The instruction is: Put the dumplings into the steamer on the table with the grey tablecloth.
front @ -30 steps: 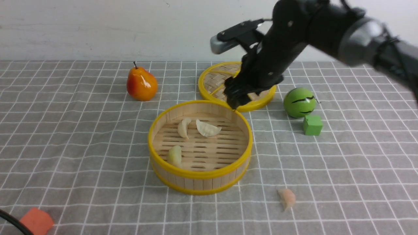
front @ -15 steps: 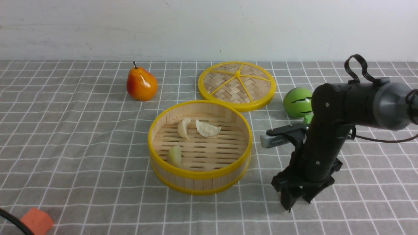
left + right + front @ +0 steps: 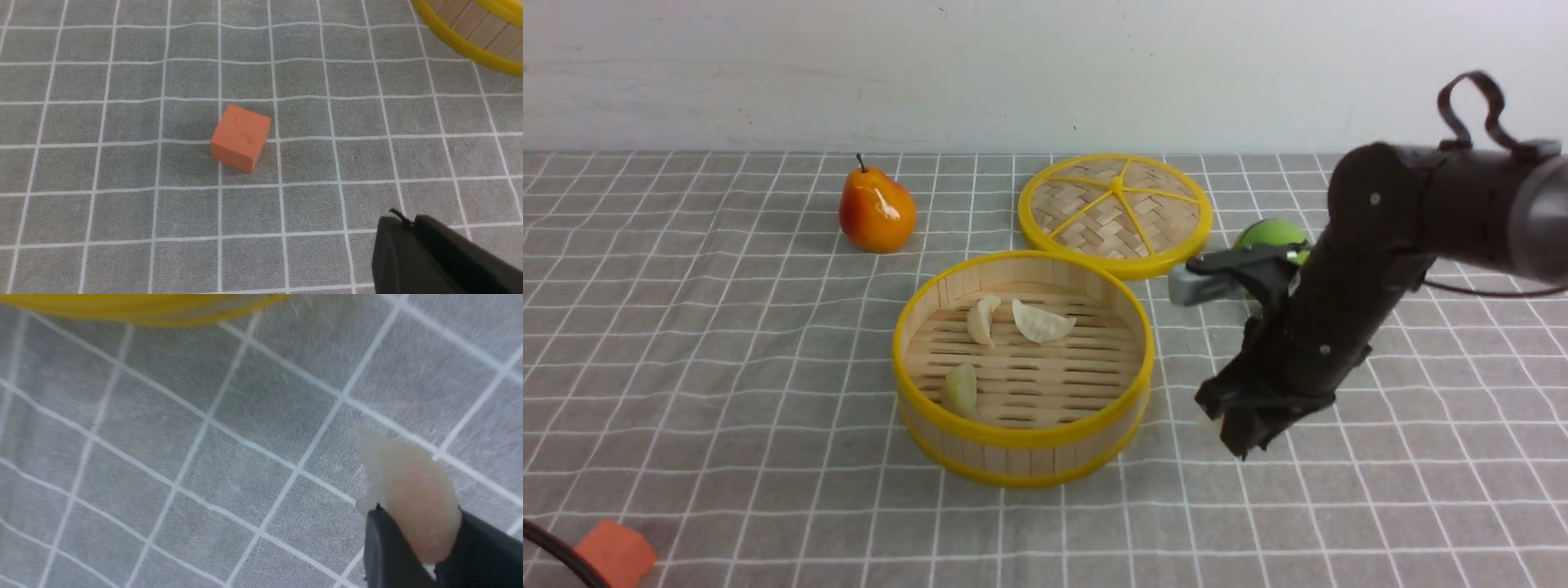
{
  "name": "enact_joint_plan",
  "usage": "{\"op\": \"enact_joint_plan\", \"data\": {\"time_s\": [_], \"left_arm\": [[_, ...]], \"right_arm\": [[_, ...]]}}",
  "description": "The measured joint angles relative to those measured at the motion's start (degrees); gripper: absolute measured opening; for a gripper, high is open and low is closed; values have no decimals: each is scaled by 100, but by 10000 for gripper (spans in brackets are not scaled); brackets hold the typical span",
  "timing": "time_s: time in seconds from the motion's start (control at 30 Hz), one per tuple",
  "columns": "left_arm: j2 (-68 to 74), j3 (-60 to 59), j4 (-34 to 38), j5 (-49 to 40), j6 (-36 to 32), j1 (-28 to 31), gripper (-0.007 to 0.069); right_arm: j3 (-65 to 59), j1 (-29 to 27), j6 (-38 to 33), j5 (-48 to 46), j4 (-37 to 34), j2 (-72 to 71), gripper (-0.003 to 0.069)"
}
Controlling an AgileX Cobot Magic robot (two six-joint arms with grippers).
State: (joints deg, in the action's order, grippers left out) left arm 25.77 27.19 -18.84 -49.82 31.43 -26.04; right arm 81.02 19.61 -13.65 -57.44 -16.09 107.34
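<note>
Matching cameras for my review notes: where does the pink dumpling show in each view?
Front view: not discernible, hidden behind the right end effector's tips.
Left wrist view: not in it.
Right wrist view: the pink dumpling is pinched between the end effector's fingers, grey cloth behind.
Shared landmark: the steamer, its yellow rim in all three views.

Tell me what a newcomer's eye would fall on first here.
The yellow-rimmed bamboo steamer sits mid-table on the grey tablecloth, with two cream-white dumplings and a pale green dumpling on its slats. Just to its right hangs the black right arm, jaws shut on a pale pink dumpling. Behind stand an orange pear to the left and the woven lid to the right.
</note>
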Motion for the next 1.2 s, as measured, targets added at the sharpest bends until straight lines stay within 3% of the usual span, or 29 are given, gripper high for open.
{"op": "enact_joint_plan", "data": {"time_s": [0.13,0.43,0.63,0.77,0.9,1.0,1.1,1.2], "left_arm": [[0,0,0,18,0,0,39],[0,-4,0,84,0,0,47],[0,-4,23,84,0,0,49],[0,-4,120,84,0,0,51],[0,-4,131,84,0,0,52],[0,-4,131,84,0,0,56],[0,-4,131,84,0,0,57],[0,-4,131,84,0,0,60]], "right_arm": [[628,72,-41,-108,-241,-157,160],[843,951,-933,1657,-1170,537,160],[843,1044,-929,2066,-1175,1205,160],[939,1013,-720,2059,-1148,1234,244],[1323,925,-669,1570,-977,1011,398],[1837,732,-523,827,-722,616,454],[2473,436,-178,-185,-259,88,442],[2909,85,118,-1079,410,-690,371]]}}
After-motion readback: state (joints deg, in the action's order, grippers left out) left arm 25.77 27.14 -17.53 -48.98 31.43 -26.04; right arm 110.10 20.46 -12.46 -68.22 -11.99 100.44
